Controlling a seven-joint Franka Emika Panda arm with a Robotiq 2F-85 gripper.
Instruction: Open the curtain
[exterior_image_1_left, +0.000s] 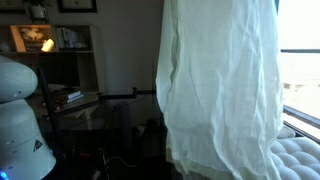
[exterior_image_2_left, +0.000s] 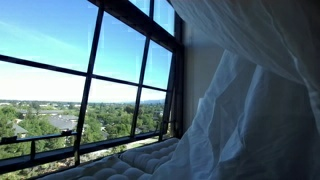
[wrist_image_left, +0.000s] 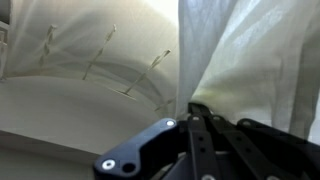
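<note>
Room in a home, set high above its surroundings. A tall window with dark metal frames (exterior_image_2_left: 120, 60) looks out over treetops, rooftops and blue sky. Below it lies a white tufted quilted cushion (exterior_image_2_left: 130, 160), either a window seat or a bed. A sheer white curtain (exterior_image_1_left: 220, 80) hangs in soft folds by the glass. Across the dim room stands a pale open bookshelf (exterior_image_1_left: 60, 45) holding books and a warmly lit object, with a dark framed picture (exterior_image_1_left: 77, 5) above it.

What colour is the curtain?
The curtain is white and see-through, with soft folds. It shows best in an exterior view.
</note>
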